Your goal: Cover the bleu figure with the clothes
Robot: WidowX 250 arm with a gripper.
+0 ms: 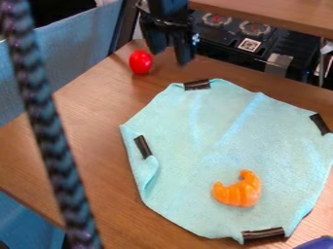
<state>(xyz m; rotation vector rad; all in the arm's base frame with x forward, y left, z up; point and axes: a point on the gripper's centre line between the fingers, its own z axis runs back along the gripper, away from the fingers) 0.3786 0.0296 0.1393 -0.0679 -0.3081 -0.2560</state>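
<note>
Count on wooden tabletop [98,112]: one creased cloth [195,165] with four black strips [263,234], one ridged orange crescent [242,193], one glossy red ovoid [140,62], one blue object [317,243]. Find hand [170,54] open.

Count by kind. Light-blue cloth [214,131]: 1. Black strips [263,234] on cloth: 4. Orange croissant-shaped piece [239,190]: 1. Red rounded item [140,62]: 1. Dark blue item [317,243], cut off by lower right edge: 1. Patterned cord [50,131]: 1. Square printed marker [249,44]: 1. Wooden counter [91,107]: 1.
</note>
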